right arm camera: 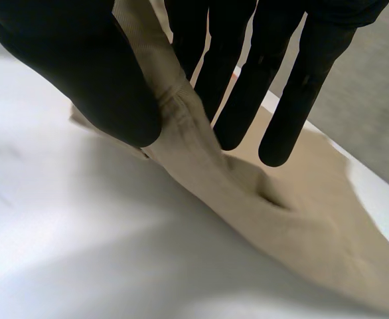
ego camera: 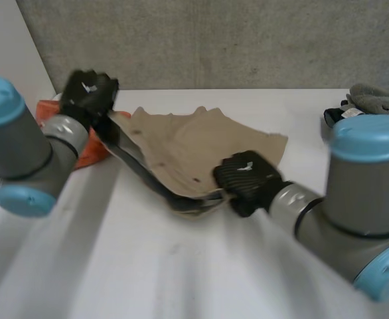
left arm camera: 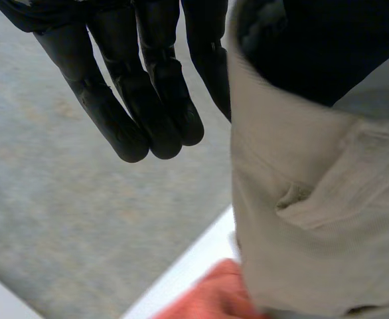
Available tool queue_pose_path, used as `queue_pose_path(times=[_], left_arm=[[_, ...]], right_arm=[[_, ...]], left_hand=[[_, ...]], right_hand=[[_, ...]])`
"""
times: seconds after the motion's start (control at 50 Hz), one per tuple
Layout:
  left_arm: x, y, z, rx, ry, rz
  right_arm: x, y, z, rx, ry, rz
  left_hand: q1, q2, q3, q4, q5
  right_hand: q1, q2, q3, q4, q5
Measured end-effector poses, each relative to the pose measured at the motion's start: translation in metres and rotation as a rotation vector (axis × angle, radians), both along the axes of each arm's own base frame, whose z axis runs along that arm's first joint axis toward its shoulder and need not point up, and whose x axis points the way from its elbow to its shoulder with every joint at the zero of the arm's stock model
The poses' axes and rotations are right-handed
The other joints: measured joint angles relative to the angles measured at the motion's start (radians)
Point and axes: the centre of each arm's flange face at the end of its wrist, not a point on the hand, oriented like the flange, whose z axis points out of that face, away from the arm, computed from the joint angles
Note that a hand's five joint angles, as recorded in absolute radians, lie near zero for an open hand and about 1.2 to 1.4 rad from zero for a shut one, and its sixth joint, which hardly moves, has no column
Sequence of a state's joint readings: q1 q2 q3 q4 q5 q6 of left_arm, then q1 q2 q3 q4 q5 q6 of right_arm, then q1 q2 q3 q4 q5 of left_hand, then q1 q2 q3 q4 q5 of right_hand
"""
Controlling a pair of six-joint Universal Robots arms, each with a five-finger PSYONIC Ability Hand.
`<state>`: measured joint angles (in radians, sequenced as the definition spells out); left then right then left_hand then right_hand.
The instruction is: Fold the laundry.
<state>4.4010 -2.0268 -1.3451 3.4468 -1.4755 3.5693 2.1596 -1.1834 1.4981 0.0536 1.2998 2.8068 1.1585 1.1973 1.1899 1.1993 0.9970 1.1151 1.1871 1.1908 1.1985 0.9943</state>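
Two hands raise one edge of the beige garment (ego camera: pixel 201 143) on the table (ego camera: pixel 181 266): right hand (ego camera: pixel 247 176) pinches the near end between thumb and fingers, left hand (ego camera: pixel 88 93) at the far corner, hold unclear; no fold laid yet
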Motion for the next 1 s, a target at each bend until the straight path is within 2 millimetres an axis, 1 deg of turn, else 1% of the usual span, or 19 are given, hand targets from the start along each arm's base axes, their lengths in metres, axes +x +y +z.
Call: queue_pose_path(times=[0.06, 0.1, 0.16, 0.18, 0.2, 0.26, 0.34, 0.38, 0.48, 0.58, 0.62, 0.64, 0.66, 0.72, 0.74, 0.84, 0.86, 0.94, 1.0], left_arm=[[0.01, -0.022, 0.003, -0.021, -0.014, 0.024], [0.019, -0.039, 0.001, -0.02, -0.03, 0.042], [0.027, -0.055, -0.006, 0.0, -0.049, 0.051], [0.028, -0.058, -0.008, 0.01, -0.054, 0.046], [0.028, -0.06, -0.01, 0.024, -0.058, 0.036], [0.028, -0.06, -0.009, 0.057, -0.059, 0.005], [0.027, -0.05, 0.003, 0.088, -0.042, -0.022], [0.028, -0.047, 0.008, 0.092, -0.034, -0.023], [0.035, -0.026, 0.034, 0.098, 0.012, -0.021], [0.039, -0.006, 0.044, 0.115, 0.046, -0.036], [0.039, -0.001, 0.043, 0.122, 0.053, -0.045], [0.039, 0.002, 0.041, 0.127, 0.055, -0.05], [0.039, 0.003, 0.039, 0.132, 0.056, -0.056], [0.038, 0.003, 0.031, 0.144, 0.053, -0.064], [0.038, 0.001, 0.027, 0.149, 0.05, -0.065], [0.043, -0.012, 0.004, 0.183, 0.02, -0.043], [0.046, -0.015, -0.001, 0.19, 0.012, -0.033], [0.055, -0.028, -0.016, 0.212, -0.022, 0.001], [0.063, -0.035, -0.024, 0.233, -0.05, 0.027]], right_arm=[[0.023, 0.026, 0.0, 0.051, -0.046, 0.046], [0.042, 0.045, -0.005, 0.09, -0.071, 0.083], [0.066, 0.065, -0.016, 0.125, -0.085, 0.124], [0.069, 0.066, -0.018, 0.128, -0.083, 0.128], [0.08, 0.071, -0.029, 0.134, -0.062, 0.139], [0.088, 0.07, -0.04, 0.128, -0.014, 0.127], [0.081, 0.051, -0.033, 0.099, 0.029, 0.051], [0.077, 0.045, -0.027, 0.091, 0.031, 0.03], [0.049, 0.015, 0.005, 0.061, -0.004, -0.036], [0.031, 0.001, 0.015, 0.063, -0.018, -0.031], [0.028, 0.0, 0.013, 0.07, -0.01, -0.022], [0.027, 0.001, 0.011, 0.077, -0.001, -0.014], [0.026, 0.002, 0.008, 0.085, 0.01, -0.006], [0.025, 0.006, 0.001, 0.105, 0.037, 0.007], [0.026, 0.008, -0.003, 0.112, 0.047, 0.01], [0.031, 0.02, -0.024, 0.138, 0.087, 0.005], [0.033, 0.024, -0.03, 0.14, 0.093, 0.003], [0.043, 0.034, -0.046, 0.13, 0.098, -0.003], [0.051, 0.04, -0.053, 0.111, 0.09, 0.002]], left_hand=[[-0.003, -0.001, -0.001, -0.001, -0.001], [-0.16, -0.178, -0.172, -0.17, -0.149], [-0.262, -0.275, -0.265, -0.277, -0.246], [-0.408, -0.43, -0.405, -0.418, -0.388], [-0.588, -0.595, -0.584, -0.581, -0.553], [-0.884, -0.874, -0.864, -0.885, -0.859], [-0.937, -0.978, -0.968, -0.99, -0.94], [-0.937, -0.984, -0.973, -0.993, -0.94], [-0.937, -0.986, -0.973, -0.994, -0.94], [-0.931, -0.977, -0.965, -0.984, -0.936], [-0.88, -0.926, -0.92, -0.928, -0.897], [-0.727, -0.793, -0.788, -0.793, -0.765], [-0.463, -0.558, -0.553, -0.558, -0.533], [-0.353, -0.451, -0.447, -0.452, -0.429], [-0.228, -0.3, -0.296, -0.306, -0.284], [-0.476, -0.498, -0.489, -0.491, -0.463], [-0.605, -0.619, -0.604, -0.619, -0.592], [-0.756, -0.788, -0.776, -0.799, -0.773], [-0.766, -0.81, -0.801, -0.819, -0.8]], right_hand=[[-0.001, -0.005, -0.003, -0.002, -0.002], [-0.068, -0.143, -0.144, -0.147, -0.123], [-0.221, -0.284, -0.289, -0.294, -0.27], [-0.244, -0.307, -0.312, -0.317, -0.294], [-0.438, -0.511, -0.51, -0.517, -0.488], [-0.72, -0.803, -0.802, -0.811, -0.79], [-0.888, -0.972, -0.978, -0.981, -0.946], [-0.888, -0.973, -0.981, -0.988, -0.946], [-0.888, -0.973, -0.981, -0.989, -0.946], [-0.888, -0.973, -0.981, -0.989, -0.946], [-0.888, -0.973, -0.981, -0.989, -0.946], [-0.888, -0.973, -0.981, -0.989, -0.946], [-0.888, -0.973, -0.981, -0.989, -0.946], [-0.888, -0.973, -0.981, -0.989, -0.946], [-0.888, -0.973, -0.981, -0.989, -0.946], [-0.888, -0.973, -0.981, -0.989, -0.946], [-0.888, -0.973, -0.981, -0.989, -0.946], [-0.888, -0.973, -0.981, -0.989, -0.946], [-0.888, -0.973, -0.981, -0.989, -0.946]])
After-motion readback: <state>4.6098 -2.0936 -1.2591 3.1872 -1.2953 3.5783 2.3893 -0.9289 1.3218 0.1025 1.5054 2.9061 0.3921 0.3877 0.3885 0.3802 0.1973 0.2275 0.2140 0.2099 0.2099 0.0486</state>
